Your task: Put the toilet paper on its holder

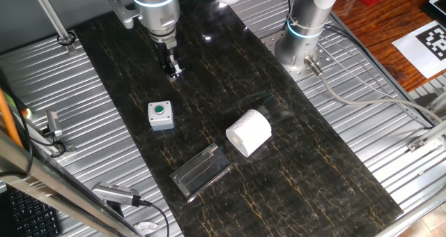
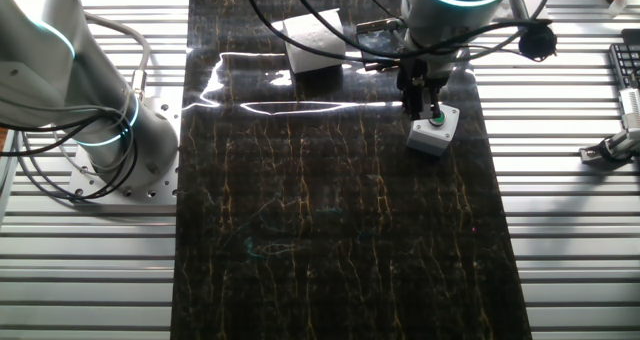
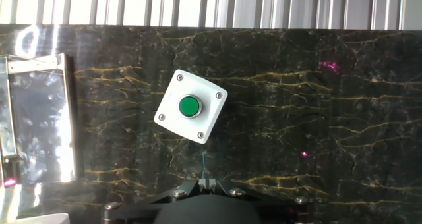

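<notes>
Toilet paper (image 1: 249, 132) beside holder (image 1: 201, 170) — gripper (image 1: 173, 71) apart

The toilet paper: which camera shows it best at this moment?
One fixed view shows it best: the toilet paper lies whole on its side on the dark table, beside the holder. The other fixed view catches it at the far edge, partly behind cables. The hand view misses it.

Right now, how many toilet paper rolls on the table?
1. The toilet paper lies on its side right of the holder, apart from the gripper. None seems hidden.
</notes>
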Tool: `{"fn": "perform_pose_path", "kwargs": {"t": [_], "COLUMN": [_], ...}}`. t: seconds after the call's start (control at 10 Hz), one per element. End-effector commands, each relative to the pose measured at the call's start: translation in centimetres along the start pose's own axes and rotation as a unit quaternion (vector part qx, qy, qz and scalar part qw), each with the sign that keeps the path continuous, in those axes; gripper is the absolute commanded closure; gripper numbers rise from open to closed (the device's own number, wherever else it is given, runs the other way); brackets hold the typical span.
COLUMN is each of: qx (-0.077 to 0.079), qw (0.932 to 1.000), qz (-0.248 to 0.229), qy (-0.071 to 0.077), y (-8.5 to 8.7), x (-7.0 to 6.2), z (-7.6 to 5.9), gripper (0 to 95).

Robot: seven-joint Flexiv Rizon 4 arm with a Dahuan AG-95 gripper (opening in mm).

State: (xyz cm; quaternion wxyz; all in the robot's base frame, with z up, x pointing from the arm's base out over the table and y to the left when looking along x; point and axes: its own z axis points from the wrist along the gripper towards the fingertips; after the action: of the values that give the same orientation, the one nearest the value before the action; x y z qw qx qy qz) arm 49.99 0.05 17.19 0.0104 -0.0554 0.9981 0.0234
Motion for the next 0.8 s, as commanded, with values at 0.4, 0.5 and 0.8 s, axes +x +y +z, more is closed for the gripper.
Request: {"fn": "perform_pose_path", "kwargs": {"t": [0.4, 0.5, 0.8], "qx": [-0.001, -0.002, 0.01], "qw": [1.0, 1.0, 0.9994], "qz": [0.0, -0.004, 0.007], "qy": [0.007, 0.006, 0.033], "y": [0.1, 0.2, 3.1], "x": [0.1, 0.4, -0.1], "z": [0.0, 0.1, -0.2], "gripper": [95.0, 95.0, 95.0]}}
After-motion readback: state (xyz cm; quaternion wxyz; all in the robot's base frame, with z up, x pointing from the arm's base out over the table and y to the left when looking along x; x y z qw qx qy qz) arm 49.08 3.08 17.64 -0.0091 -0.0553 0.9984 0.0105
